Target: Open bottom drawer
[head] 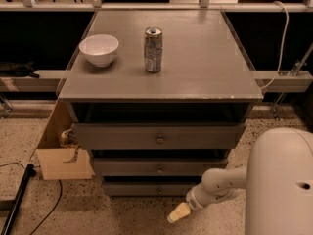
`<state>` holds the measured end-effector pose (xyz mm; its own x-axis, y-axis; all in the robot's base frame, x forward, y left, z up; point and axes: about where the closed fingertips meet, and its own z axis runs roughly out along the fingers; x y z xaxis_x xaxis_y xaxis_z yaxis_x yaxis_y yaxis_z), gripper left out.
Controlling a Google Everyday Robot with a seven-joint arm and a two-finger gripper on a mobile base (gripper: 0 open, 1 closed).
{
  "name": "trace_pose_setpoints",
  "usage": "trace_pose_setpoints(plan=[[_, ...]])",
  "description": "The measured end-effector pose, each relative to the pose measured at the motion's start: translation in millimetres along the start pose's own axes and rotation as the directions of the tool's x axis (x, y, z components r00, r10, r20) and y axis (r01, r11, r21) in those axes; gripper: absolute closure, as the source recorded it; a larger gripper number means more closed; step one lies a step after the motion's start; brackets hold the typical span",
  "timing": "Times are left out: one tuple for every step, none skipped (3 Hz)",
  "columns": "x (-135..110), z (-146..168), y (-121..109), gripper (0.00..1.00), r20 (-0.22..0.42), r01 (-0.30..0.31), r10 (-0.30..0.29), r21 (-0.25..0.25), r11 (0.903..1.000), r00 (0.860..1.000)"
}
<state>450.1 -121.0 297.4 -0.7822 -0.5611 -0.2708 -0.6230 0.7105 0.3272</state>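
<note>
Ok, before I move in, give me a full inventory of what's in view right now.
cabinet: one, grey, centre of view, on the speckled floor
bowl: one, white, cabinet top, left side
can: one, silver, upright, cabinet top, right of the bowl
top drawer: one, grey, round knob, uppermost
middle drawer: one, grey, below the top drawer
bottom drawer: one, grey, lowest, by the floor
cardboard box: one, tan, on the floor left of the cabinet
cable: one, white, right of the cabinet
bar: one, black, on the floor, bottom left
arm: one, white, bottom right, reaching left
gripper: one, pale yellow, low in front of the bottom drawer, right of its knob, not on it
</note>
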Motion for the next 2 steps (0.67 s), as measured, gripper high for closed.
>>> trace_pose_setpoints(plan=[[-3.4,19.3,-6.2,0.00,0.008,0.017,-0.017,0.047,0.9988,1.000],[-6.0,39.6,-17.3,0.00,0.032,0.005,-0.009,0.107,0.9942,0.999]])
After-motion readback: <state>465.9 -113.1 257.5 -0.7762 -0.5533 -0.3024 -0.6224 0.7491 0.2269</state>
